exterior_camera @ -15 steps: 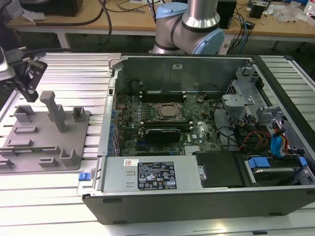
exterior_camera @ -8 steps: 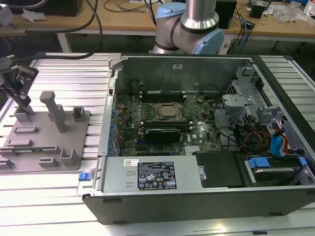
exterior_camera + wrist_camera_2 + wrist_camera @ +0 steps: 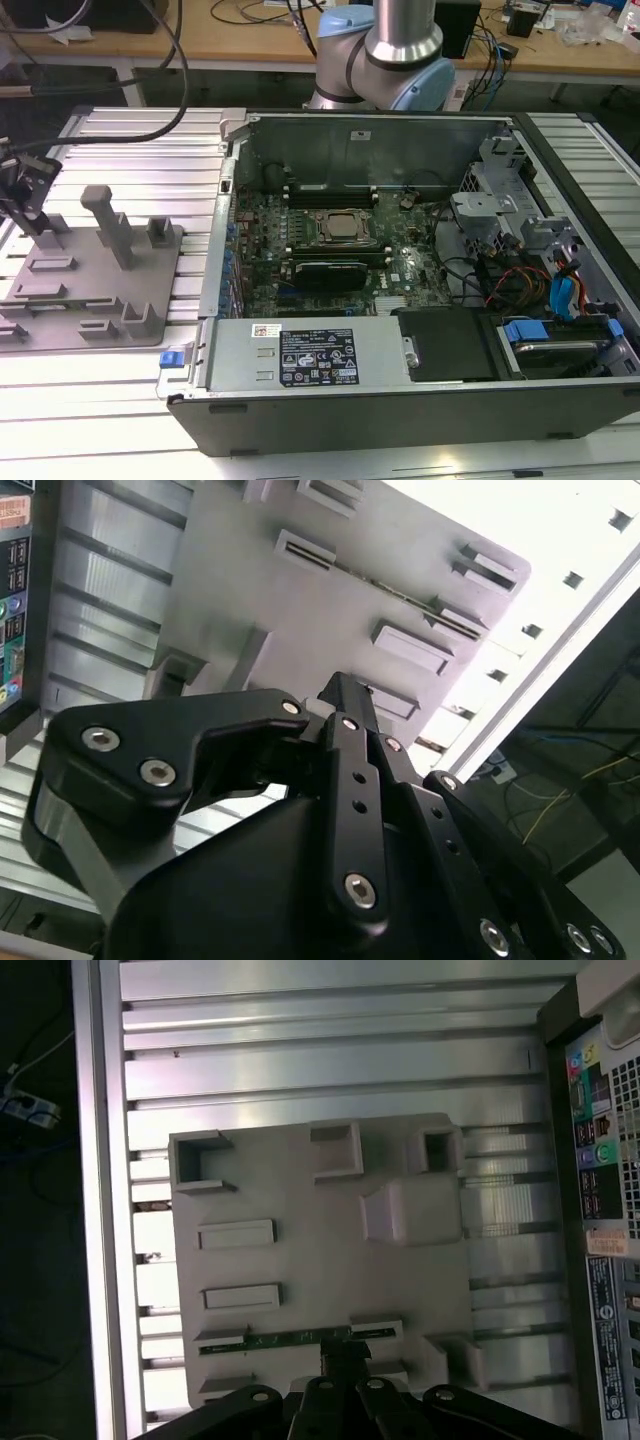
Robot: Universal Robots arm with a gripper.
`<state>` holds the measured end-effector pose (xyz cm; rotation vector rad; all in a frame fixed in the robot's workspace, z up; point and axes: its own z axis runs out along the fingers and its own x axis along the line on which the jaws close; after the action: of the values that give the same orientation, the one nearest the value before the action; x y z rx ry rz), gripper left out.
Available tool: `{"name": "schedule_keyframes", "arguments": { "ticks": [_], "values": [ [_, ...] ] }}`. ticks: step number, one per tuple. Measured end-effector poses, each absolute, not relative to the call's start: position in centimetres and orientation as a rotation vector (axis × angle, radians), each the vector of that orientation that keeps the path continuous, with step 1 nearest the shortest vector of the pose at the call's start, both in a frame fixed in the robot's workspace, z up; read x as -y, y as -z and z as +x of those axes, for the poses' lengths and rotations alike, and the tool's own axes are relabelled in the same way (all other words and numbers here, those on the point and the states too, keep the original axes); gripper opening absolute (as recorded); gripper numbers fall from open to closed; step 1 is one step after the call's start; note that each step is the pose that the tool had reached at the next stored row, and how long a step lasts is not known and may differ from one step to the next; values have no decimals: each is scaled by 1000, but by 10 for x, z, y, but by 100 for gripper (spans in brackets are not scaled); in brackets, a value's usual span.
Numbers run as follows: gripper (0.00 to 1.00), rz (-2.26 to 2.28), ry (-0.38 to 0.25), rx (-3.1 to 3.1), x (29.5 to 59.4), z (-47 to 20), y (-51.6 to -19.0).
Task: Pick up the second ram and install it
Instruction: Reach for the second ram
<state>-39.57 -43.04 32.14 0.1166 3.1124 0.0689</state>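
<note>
The second ram [image 3: 290,1339] is a thin green stick standing on edge between two holders of the grey fixture tray [image 3: 320,1260]. In the first wrist view my gripper [image 3: 345,1357] hangs over the tray right beside the ram's middle. Its black fingers look closed together with nothing between them. In the exterior view the gripper [image 3: 30,205] sits above the tray [image 3: 90,290] at the exterior view's far left. The second wrist view shows the gripper [image 3: 345,692] over the tray [image 3: 230,590].
The open computer case [image 3: 400,380] lies to the exterior view's right of the tray, with the green motherboard [image 3: 405,270] and processor socket [image 3: 337,226] inside. A tall grey post rises from the tray. Cables [image 3: 150,130] hang over the ribbed metal table [image 3: 140,170].
</note>
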Motion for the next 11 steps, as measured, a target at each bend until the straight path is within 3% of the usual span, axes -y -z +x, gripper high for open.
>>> {"name": "schedule_keyframes", "arguments": {
  "ticks": [11],
  "values": [
    [8,116,-69,-3112,435,-407,-307]
  ]
}}
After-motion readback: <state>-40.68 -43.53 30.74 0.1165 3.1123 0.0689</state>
